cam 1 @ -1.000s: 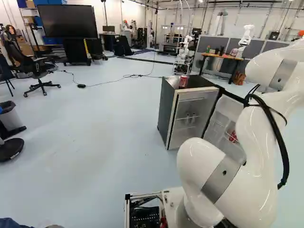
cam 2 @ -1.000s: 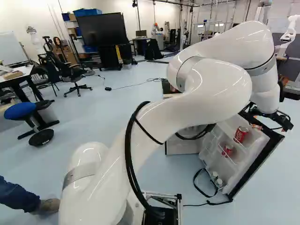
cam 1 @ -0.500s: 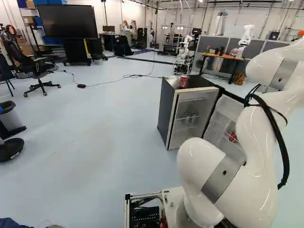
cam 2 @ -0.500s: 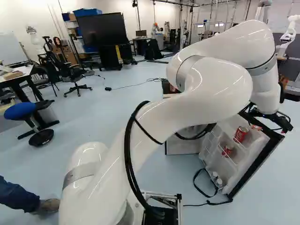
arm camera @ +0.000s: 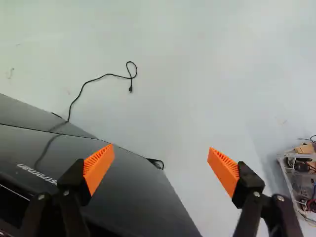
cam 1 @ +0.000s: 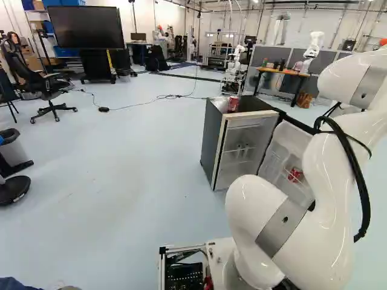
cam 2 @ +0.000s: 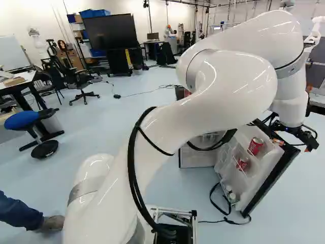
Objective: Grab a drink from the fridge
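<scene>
Orange pads (arm camera: 224, 170) face each other from my fingers, spread wide with nothing pinched between them; my gripper (cam 2: 310, 144) is at the right of the scene, by the open door (cam 2: 274, 178), one finger over the fridge's dark panel (arm camera: 133, 192) in the wrist view and the other over the floor (arm camera: 187, 89). Against the earlier frames, my arm (cam 2: 223, 101) has shifted, its upper bend higher in the right base view, the gripper a little lower there; the door has swung slightly, its free edge now further left in that view; two red cans (cam 2: 255, 146) have gone with it, one above the other on the door's shelves, untouched by me. Another can (cam 1: 233, 104) stands on top of the fridge (cam 1: 211, 136), left of the door; small white bottles (cam 2: 231, 195) sit low in the door, below the two cans.
</scene>
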